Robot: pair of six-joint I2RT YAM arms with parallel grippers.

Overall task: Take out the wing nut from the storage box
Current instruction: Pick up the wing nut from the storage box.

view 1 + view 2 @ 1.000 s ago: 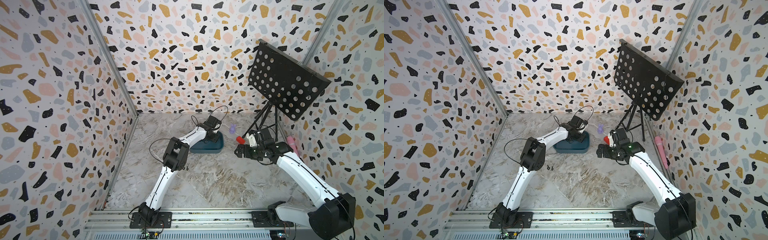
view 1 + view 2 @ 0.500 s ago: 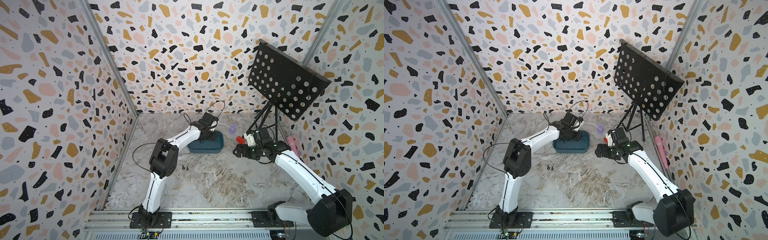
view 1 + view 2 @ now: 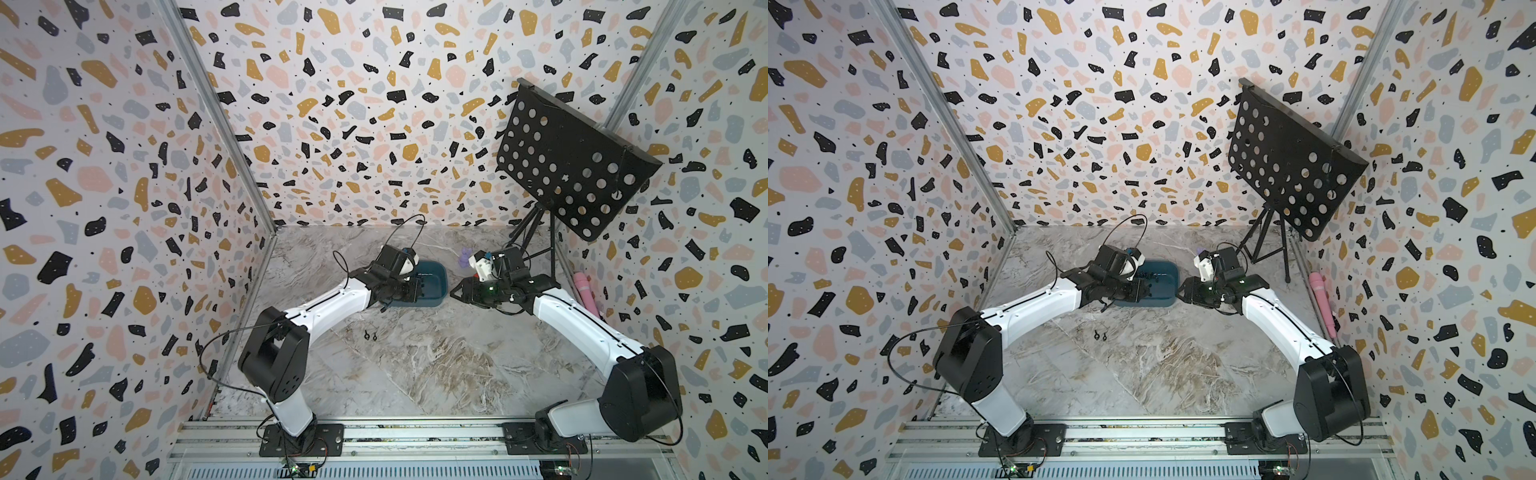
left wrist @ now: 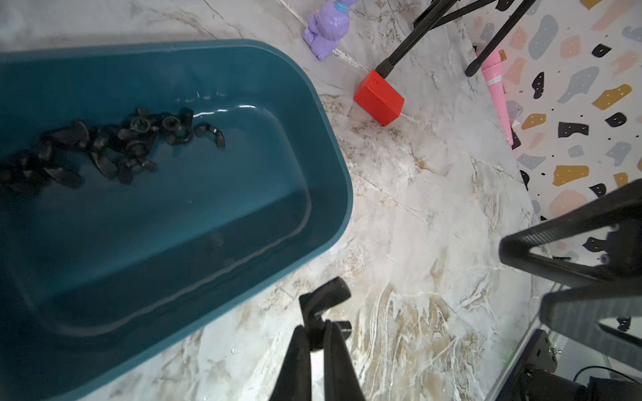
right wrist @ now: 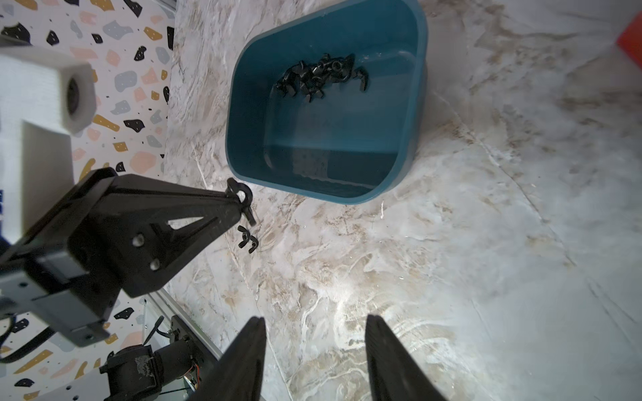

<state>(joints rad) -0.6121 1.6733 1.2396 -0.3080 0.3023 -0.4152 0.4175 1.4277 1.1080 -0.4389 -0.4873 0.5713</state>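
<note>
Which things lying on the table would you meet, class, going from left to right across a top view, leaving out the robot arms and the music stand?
Two loose wing nuts → storage box → purple toy figure → pink cylinder by the wall.

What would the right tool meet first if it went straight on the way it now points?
Probably the box: in both top views the right tool points at its end wall, close by. The tool's height is unclear, so it might pass over the rim instead.
</note>
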